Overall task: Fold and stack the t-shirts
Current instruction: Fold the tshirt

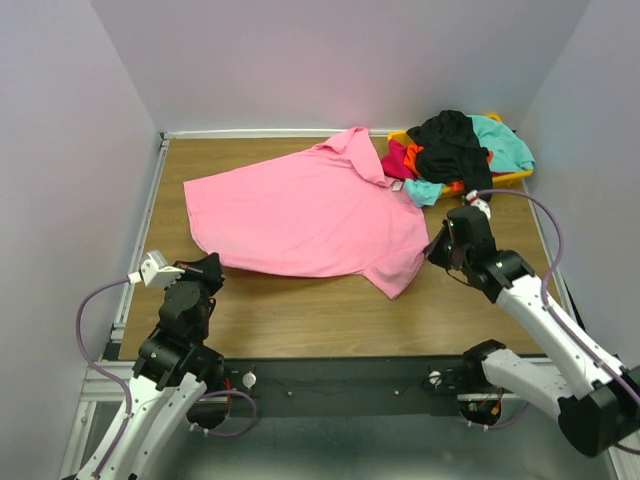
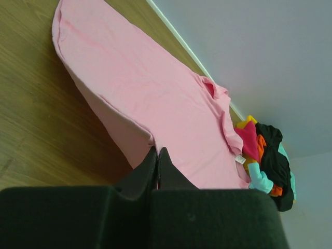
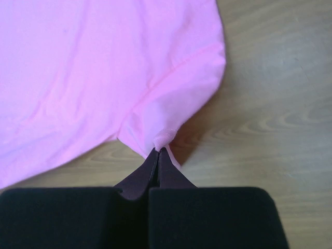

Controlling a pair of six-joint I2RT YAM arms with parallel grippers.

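Spread t-shirt [image 1: 300, 215] on table [image 1: 300, 310] centre, heap of t-shirts [image 1: 455, 150] in bin [image 1: 515, 177] far right.

Pink t-shirt [image 1: 300, 215]: we see soft matt cloth, lightly creased.
Table [image 1: 330, 310]: we read wood grain, smooth, faintly sheened.
Heaped t-shirts [image 1: 455, 150]: matt cloth.
Right gripper [image 3: 157, 151]: matt black fingers, we note.

Bright, even light from above, top view crisp. Pink tint glows on the back wall [image 1: 350, 70], upper centre. Soft shadow under the pink t-shirt [image 1: 300, 215] on the desk [image 1: 300, 315]. Wrist views: left gripper [image 2: 157, 154] and right gripper [image 3: 157, 151] dark, slightly blurred along the bottom.
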